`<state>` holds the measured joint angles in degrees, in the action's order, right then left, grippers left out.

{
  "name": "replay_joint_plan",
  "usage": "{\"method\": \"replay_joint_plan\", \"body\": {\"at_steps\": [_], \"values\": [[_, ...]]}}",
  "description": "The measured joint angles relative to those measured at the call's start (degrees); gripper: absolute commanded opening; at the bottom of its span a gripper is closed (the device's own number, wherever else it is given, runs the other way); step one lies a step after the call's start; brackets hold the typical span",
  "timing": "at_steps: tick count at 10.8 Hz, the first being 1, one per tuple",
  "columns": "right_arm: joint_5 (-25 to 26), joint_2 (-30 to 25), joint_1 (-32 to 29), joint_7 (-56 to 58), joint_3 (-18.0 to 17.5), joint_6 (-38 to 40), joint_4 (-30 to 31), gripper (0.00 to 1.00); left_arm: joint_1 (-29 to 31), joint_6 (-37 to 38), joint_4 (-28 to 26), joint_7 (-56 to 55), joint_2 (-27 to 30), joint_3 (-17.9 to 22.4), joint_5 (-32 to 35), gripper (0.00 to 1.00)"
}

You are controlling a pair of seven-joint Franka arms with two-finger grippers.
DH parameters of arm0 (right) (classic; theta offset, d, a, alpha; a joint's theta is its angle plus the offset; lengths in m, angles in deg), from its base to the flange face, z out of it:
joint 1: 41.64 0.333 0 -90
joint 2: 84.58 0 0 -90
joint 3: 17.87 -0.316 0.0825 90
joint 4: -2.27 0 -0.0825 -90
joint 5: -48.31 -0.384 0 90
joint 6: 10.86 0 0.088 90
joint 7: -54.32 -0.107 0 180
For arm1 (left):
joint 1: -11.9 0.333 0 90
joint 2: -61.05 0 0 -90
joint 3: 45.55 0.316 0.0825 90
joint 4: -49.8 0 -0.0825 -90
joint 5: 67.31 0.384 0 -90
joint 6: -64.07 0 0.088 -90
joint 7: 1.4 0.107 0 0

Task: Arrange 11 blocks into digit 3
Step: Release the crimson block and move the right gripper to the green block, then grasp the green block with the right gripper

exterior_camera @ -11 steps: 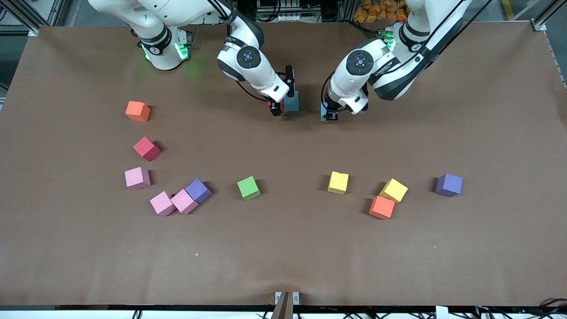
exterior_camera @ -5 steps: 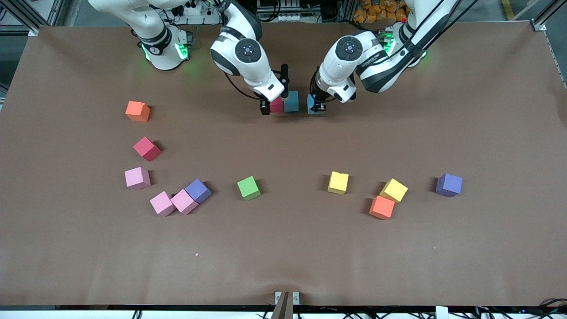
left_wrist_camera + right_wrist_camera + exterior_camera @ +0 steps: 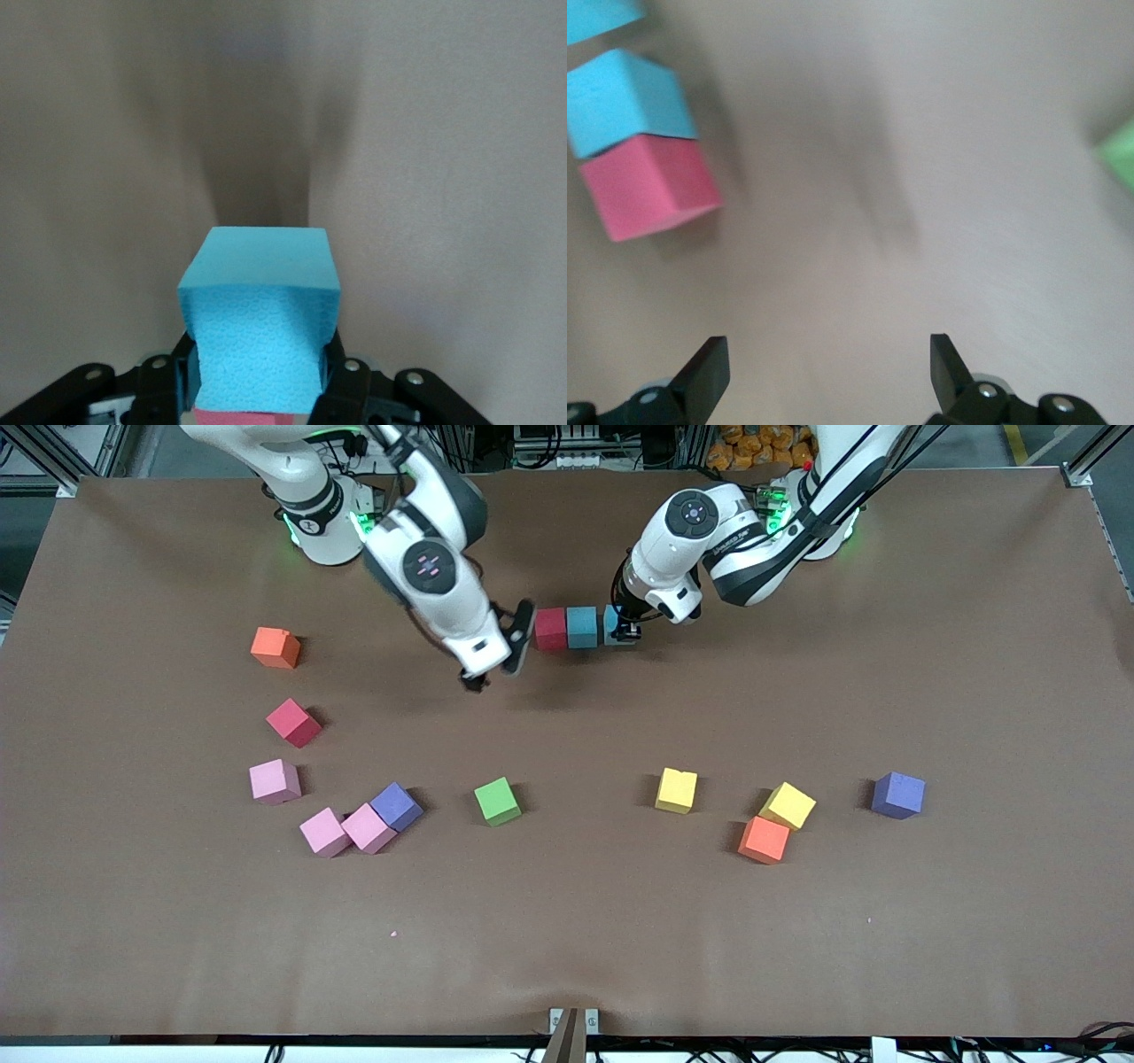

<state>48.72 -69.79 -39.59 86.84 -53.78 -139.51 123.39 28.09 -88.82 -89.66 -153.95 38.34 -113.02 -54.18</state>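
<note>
A red block [image 3: 550,628] and a cyan block [image 3: 582,626] sit side by side on the table near the robots' bases. My left gripper [image 3: 625,631] is shut on a second cyan block [image 3: 612,623], held above the table right beside the first cyan one. In the left wrist view that cyan block [image 3: 260,310] fills the gap between the fingers of the left gripper [image 3: 260,385]. My right gripper [image 3: 498,662] hangs open and empty over bare table toward the right arm's end from the red block. The right wrist view shows the right gripper [image 3: 828,372] wide apart, with the red block [image 3: 651,186] and cyan block [image 3: 625,102] off to one side.
Loose blocks lie nearer the front camera: orange [image 3: 275,647], red [image 3: 293,722], pink [image 3: 274,781], two pinks [image 3: 324,832] [image 3: 368,828] touching a purple [image 3: 396,806], green [image 3: 497,801], yellow [image 3: 677,790], yellow [image 3: 788,805] against orange [image 3: 764,839], purple [image 3: 897,794].
The right gripper has drawn away from the red block toward the right arm's end, staying open. The left gripper has carried its cyan block in beside the cyan block of the row.
</note>
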Motion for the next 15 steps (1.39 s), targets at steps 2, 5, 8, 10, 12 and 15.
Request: {"method": "replay_joint_plan", "body": {"at_steps": [2,5,8,10,12,15], "values": [[0.02,-0.11,-4.66,0.34,2.57,2.01,-5.88,1.0,-0.57,-0.3,-0.47,0.22,-0.46,1.09,0.31,0.43],[-0.21,0.29,-4.86,0.62,9.64,-1.38,-8.55,1.0,-1.53,-0.9,-0.6,0.45,-1.09,2.15,0.4,0.44],[-0.23,3.37,-2.39,-1.23,11.13,-11.78,-8.97,1.0,-1.67,-1.03,-0.61,0.45,-1.12,2.56,0.44,0.44],[-0.47,8.08,4.61,-5.97,17.74,-18.79,-10.02,1.0,-1.87,-1.05,-0.63,0.48,-1.26,2.93,0.77,0.44],[-0.49,12.48,6.81,-13.88,19.65,-19.94,-12.28,1.0,-2.55,-1.06,-0.64,0.49,-1.32,3.22,0.85,0.44],[-0.47,16.18,9.88,-26.08,19.8,-17.5,-18.35,1.0,-7.08,-1.07,-0.69,0.49,-1.41,6.74,0.86,0.44]]}}
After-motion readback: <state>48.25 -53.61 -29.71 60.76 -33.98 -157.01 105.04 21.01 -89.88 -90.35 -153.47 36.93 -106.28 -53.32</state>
